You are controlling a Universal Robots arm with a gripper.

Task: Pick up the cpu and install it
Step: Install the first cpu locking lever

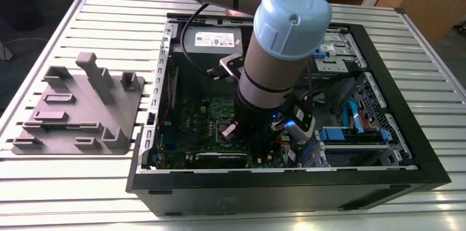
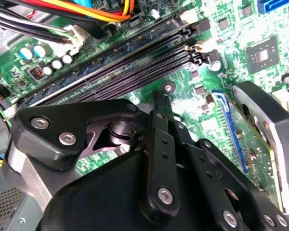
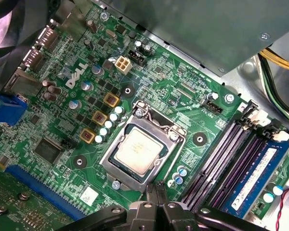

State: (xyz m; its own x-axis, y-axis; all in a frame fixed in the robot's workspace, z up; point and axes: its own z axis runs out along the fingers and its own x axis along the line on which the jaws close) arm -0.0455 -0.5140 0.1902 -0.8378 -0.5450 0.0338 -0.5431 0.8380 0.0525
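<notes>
The gripper (image 3: 157,188) is hanging inside the open computer case (image 1: 291,187), fingers drawn narrow, pressed together and gripping nothing. The cpu (image 3: 136,151) is lying flat in the metal-framed socket (image 3: 154,121) near the middle of the green motherboard (image 3: 149,67). The fingertips are sitting just beside the socket's edge.

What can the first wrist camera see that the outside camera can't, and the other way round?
First wrist view: the cpu lying in its socket. Exterior view: the arm, the grey fixture, the slatted table. Both: the green motherboard and the shut tool, near the socket.
</notes>
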